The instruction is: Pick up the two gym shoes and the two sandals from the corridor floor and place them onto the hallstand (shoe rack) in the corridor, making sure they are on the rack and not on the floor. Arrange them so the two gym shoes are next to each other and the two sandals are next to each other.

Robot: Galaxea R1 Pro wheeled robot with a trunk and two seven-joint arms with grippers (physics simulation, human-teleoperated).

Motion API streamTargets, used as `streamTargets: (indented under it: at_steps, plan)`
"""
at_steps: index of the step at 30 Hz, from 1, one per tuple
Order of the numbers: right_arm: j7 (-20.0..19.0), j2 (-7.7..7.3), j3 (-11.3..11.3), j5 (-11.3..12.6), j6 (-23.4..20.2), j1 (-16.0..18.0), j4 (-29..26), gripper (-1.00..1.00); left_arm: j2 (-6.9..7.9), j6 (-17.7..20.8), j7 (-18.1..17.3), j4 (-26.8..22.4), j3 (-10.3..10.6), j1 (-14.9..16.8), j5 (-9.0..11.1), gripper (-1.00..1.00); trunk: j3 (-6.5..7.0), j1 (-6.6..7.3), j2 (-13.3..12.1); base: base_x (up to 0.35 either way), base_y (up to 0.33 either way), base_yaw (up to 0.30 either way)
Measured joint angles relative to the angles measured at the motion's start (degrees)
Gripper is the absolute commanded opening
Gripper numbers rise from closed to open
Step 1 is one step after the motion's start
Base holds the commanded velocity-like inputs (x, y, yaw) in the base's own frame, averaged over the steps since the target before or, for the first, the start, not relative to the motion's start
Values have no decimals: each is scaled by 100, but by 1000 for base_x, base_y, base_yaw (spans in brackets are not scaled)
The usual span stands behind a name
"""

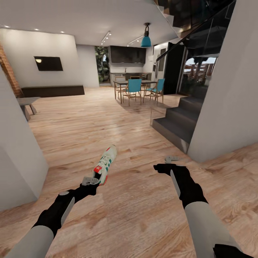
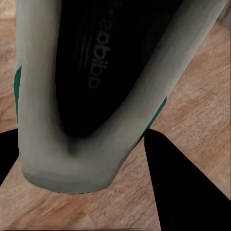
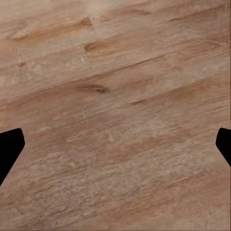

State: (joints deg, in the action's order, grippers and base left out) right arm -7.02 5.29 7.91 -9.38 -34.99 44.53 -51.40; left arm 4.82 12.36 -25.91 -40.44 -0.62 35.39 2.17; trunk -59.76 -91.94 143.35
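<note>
I am holding my left gripper [image 1: 94, 180] closed on the heel of one gym shoe [image 1: 106, 163], carrying it clear of the floor [image 1: 136, 215] with its toe pointing away from me, so it is riding ahead of the arm rather than dragging on the planks. In the left wrist view the shoe's collar [image 2: 72, 163] is sitting between my fingers [image 2: 187, 187], the dark insole facing the camera. I am keeping my right gripper [image 1: 171, 162] open and empty, hanging level with the left one over bare planks, probably ready for a second pickup. Further off, grey stairs [image 1: 179, 123] are rising to my right, and beyond them a dining table [image 1: 138, 83] with teal chairs [image 1: 134, 89] is standing well apart. I am judging this as transit: the rack is somewhere else.
</note>
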Motion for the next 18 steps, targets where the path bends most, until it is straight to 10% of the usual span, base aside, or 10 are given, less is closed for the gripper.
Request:
streamTargets:
  at_steps: [18]
  plan:
    - [0,0,0,-4,0,-1,0,100,1,-8,8,0,0,0,4,-100,0,0,0,0,0,299]
